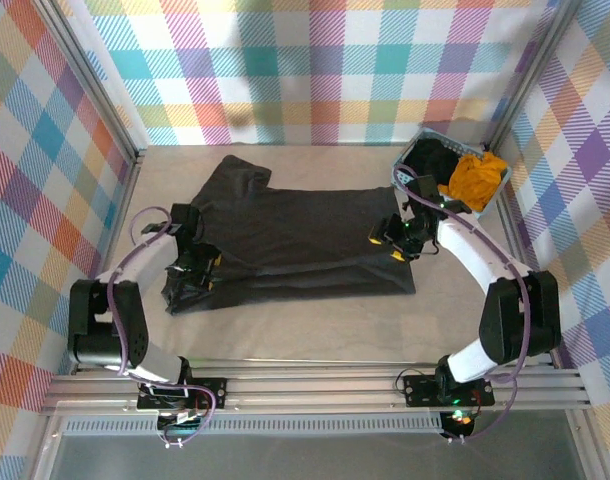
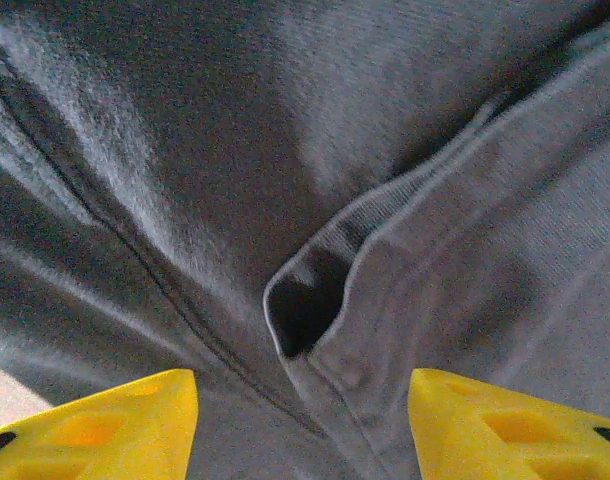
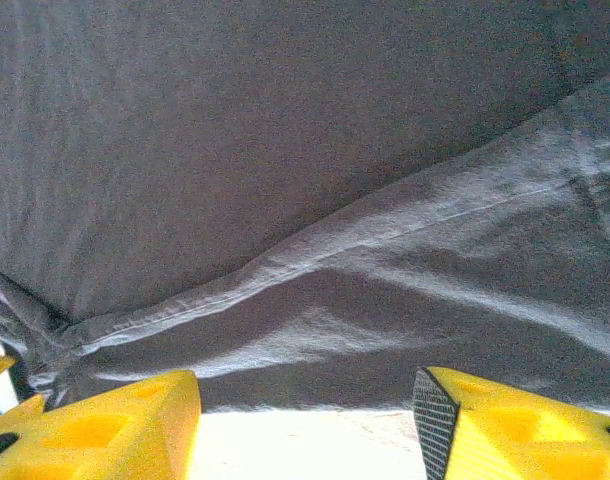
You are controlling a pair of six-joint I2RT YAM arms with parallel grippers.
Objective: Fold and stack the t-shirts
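Note:
A dark charcoal-grey t-shirt [image 1: 295,235] lies spread across the middle of the table, its lower part folded up. My left gripper [image 1: 200,268] sits over the shirt's left end; in the left wrist view it [image 2: 303,440] is open, and between its yellow fingers [image 2: 105,425] runs a hemmed edge with a small gaping fold [image 2: 305,305]. My right gripper [image 1: 386,246] is at the shirt's right edge. It [image 3: 305,440] is open too, with bare table between its fingers [image 3: 515,425] and the shirt's edge [image 3: 315,330] just ahead.
A light blue perforated basket [image 1: 403,168] stands at the back right corner, holding a black shirt [image 1: 435,160] and a mustard-orange shirt [image 1: 477,178]. Checked walls close in the table on three sides. Bare tabletop [image 1: 315,330] lies in front of the shirt.

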